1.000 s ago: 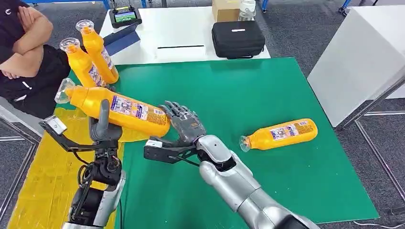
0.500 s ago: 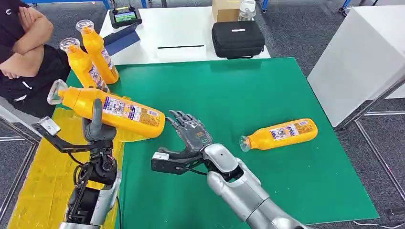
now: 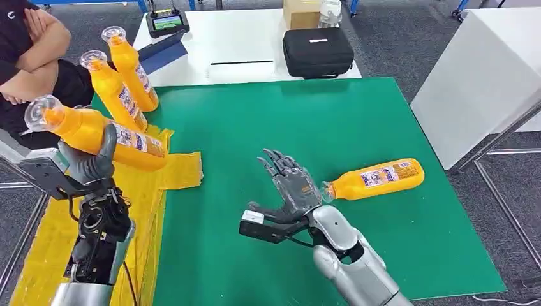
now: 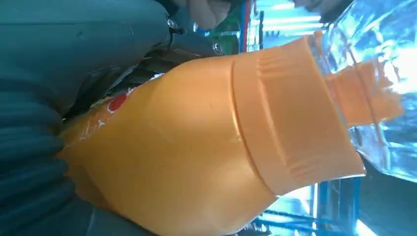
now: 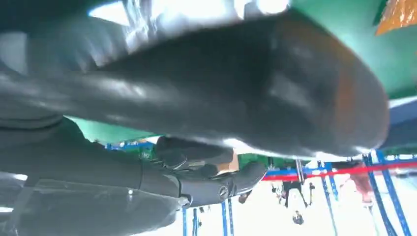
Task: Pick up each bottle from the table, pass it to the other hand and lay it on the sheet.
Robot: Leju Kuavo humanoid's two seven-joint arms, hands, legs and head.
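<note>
My left hand (image 3: pixel 89 160) grips an orange bottle (image 3: pixel 96 132) with a clear cap, held tilted above the yellow sheet (image 3: pixel 57 236) at the table's left edge. The left wrist view gives a close look at that bottle (image 4: pixel 206 147) against my hand (image 4: pixel 44 118). Two more orange bottles (image 3: pixel 111 89) (image 3: pixel 131 67) stand side by side at the sheet's far end. Another orange bottle (image 3: pixel 376 178) lies on its side on the green table (image 3: pixel 255 127) to the right. My right hand (image 3: pixel 290 188) is open, fingers spread, just left of that bottle's cap. In the right wrist view my hand (image 5: pixel 196 98) is a dark blur.
A person with folded arms (image 3: pixel 32 44) sits at the far left beside the table. Behind the green table stands a white table (image 3: pixel 242 44) with a black case (image 3: pixel 318 51), a cardboard box (image 3: pixel 301 13) and a controller (image 3: pixel 167 22). A white board (image 3: pixel 478 83) leans at the right.
My left hand has carried the bottle a little leftward above the yellow sheet. My right hand has moved right, close to the lying bottle's cap.
</note>
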